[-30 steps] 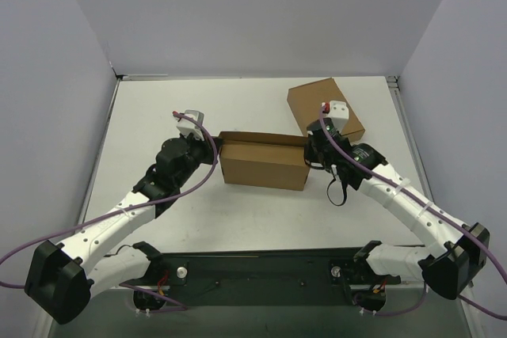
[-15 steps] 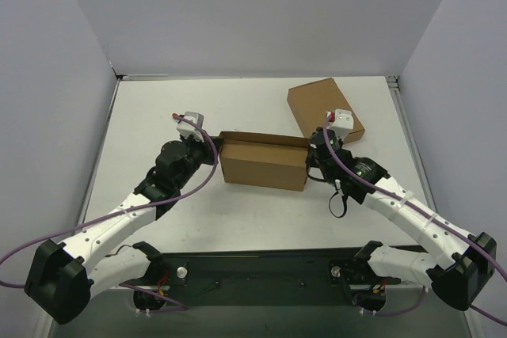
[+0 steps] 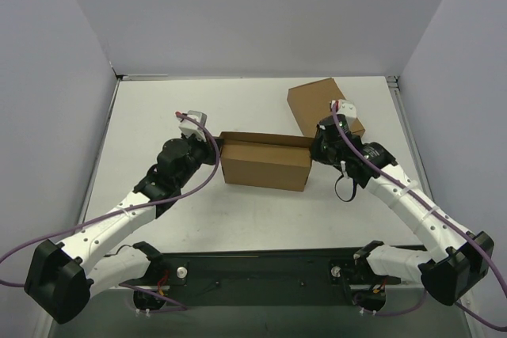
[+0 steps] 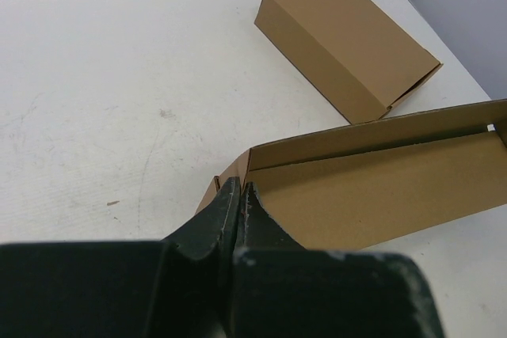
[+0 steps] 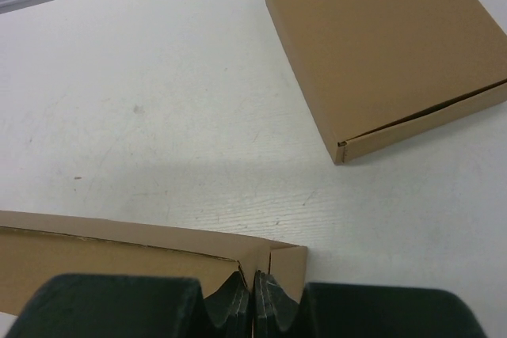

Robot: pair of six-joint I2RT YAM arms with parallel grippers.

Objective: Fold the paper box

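Paper box [image 3: 265, 162] sits mid-frame, half formed. Your left gripper [image 4: 240, 194] and right gripper [image 5: 254, 289] have fingers together at its end walls; pull unevenly and thin card may tear.

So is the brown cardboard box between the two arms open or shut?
Open. The brown cardboard box has no lid over it: the left wrist view looks at a slant into its inside.
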